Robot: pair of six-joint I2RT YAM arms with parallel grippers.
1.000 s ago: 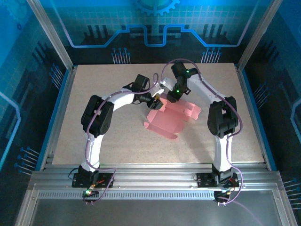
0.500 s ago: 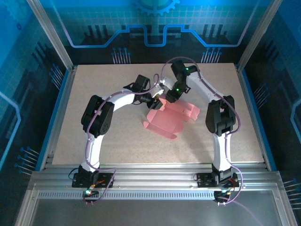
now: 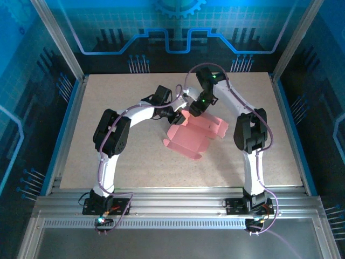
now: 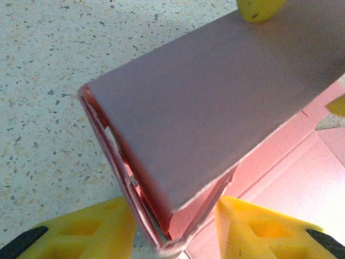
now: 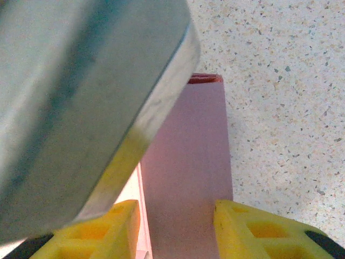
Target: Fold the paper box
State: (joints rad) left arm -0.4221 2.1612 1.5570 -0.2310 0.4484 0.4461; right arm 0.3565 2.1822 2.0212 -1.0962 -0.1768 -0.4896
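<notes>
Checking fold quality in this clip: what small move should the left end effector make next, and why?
Probably close the left end effector on the raised flap of the paper box: the flap stands between its fingers, and the right end effector straddles a pink panel.

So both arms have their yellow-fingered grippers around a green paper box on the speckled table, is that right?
Not quite: the paper box is pink, not green, as the top view shows. The rest holds: the left gripper and right gripper each straddle part of it, on the speckled table.
</notes>
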